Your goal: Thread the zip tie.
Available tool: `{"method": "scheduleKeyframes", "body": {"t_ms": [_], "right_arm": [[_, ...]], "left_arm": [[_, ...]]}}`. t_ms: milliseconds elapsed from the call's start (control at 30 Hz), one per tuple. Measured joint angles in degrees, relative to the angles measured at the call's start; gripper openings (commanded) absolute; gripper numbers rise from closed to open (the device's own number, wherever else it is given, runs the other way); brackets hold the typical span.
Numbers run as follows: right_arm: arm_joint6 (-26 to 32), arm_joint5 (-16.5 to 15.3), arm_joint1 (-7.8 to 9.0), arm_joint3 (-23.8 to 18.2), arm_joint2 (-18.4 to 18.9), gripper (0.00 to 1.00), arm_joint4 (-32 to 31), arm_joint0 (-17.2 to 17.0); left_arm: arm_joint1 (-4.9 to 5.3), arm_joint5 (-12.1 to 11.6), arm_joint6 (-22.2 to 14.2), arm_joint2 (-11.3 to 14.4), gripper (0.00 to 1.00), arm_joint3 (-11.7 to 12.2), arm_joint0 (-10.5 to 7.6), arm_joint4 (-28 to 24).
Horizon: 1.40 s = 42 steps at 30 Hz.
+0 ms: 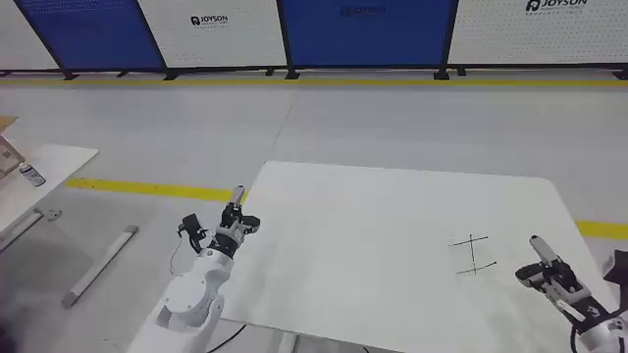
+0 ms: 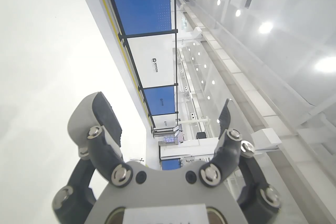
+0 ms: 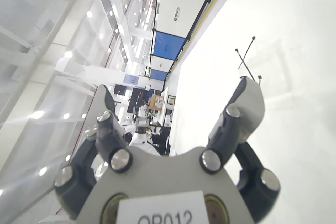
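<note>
Three black zip ties point(image 1: 473, 255) lie crossed on the white table point(image 1: 392, 206), on its right side toward the near edge, with one laid across the other two. My right gripper point(image 3: 174, 86) hangs just right of them, by the table's near right corner. Its fingers are spread wide and hold nothing, and the ties lie close to one fingertip without touching it. My left gripper point(image 2: 162, 104) sits at the table's left edge, well apart from the ties. It points toward the far side, fingers likewise spread and empty. Beyond the table, a yellow line point(image 1: 147, 188) runs across the grey floor, and blue and white panels point(image 1: 363, 10) stand in a row along the far side.
</note>
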Motion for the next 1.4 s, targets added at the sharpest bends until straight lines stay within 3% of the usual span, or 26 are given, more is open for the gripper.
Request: {"method": "scheduleKeyframes", "body": {"t_ms": [433, 700, 900, 1000, 1133, 1400], "right_arm": [[0.06, 0.63, 0.14, 0.08, 0.35, 1.0, 0.55, 0.55], [19.87, 5.6, 2.23, 2.58, 3.79, 1.0, -1.81, 7.39], [29.35, 11.05, 3.51, 7.74, -2.16, 1.0, -11.68, 16.75], [35.6, 10.53, 3.63, 9.57, -3.97, 1.0, -11.64, 19.47], [32.87, 10.48, 3.61, 9.34, -3.69, 1.0, -11.49, 19.0], [32.88, 10.41, 3.65, 9.25, -3.69, 1.0, -11.62, 19.06]], "left_arm": [[0.0, 0.0, 0.0, 0.0, 1.0, 0.0, 0.0, 0.0], [0.0, 0.0, 0.0, 0.0, 1.0, 0.0, 0.0, 0.0], [0.0, 0.0, 0.0, 0.0, 1.0, 0.0, 0.0, 0.0], [0.0, 0.0, 0.0, 0.0, 1.0, 0.0, 0.0, 0.0], [0.0, 0.0, 0.0, 0.0, 1.0, 0.0, 0.0, 0.0], [0.0, 0.0, 0.0, 0.0, 1.0, 0.0, 0.0, 0.0]]}}
